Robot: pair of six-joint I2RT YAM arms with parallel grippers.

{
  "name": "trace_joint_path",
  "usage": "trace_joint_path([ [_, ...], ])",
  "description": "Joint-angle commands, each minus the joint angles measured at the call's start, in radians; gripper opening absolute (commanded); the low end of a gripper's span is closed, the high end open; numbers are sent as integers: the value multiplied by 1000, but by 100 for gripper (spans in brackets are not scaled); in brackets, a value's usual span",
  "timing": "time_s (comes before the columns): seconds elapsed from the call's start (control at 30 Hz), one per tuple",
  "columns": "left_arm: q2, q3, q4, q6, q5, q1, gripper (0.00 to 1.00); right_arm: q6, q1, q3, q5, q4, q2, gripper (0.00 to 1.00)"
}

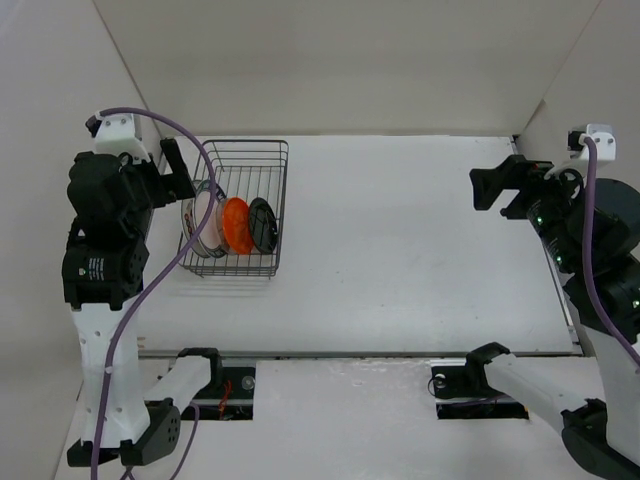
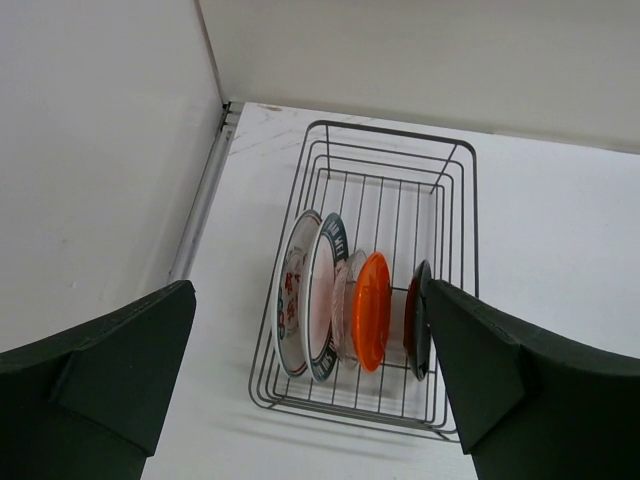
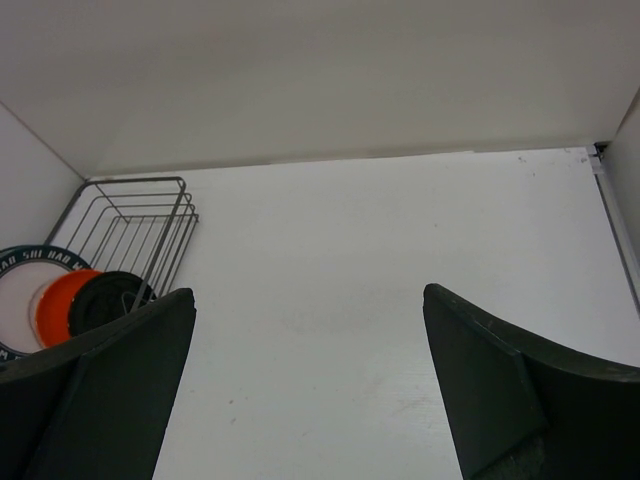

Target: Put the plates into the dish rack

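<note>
My left gripper has its fingers spread wide with nothing between them, and it hangs high up at the dish rack's left side. My right gripper is just as wide and just as bare, well apart from the rack on its right side, over the white table.

All five plates stand on edge in the near end of the rack (a tight row). From the rack's left side they run: white plate with red characters, green-rimmed plate, clear plate, orange plate, black plate.
</note>
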Motion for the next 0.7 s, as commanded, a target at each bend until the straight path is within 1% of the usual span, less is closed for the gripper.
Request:
trace_joint_path([
  [0.0, -17, 3, 23, -17, 73, 24, 100, -19, 12, 39, 21, 5, -8, 100],
  [0.17, -17, -7, 23, -17, 102, 45, 100, -19, 31, 26, 42, 5, -17, 100],
  [0.5, -28, -7, 14, -17, 102, 76, 100, -19, 31, 26, 61, 5, -45, 100],
  [0.67, -48, -7, 14, -17, 46, 94, 100, -19, 31, 26, 61, 5, -45, 100],
])
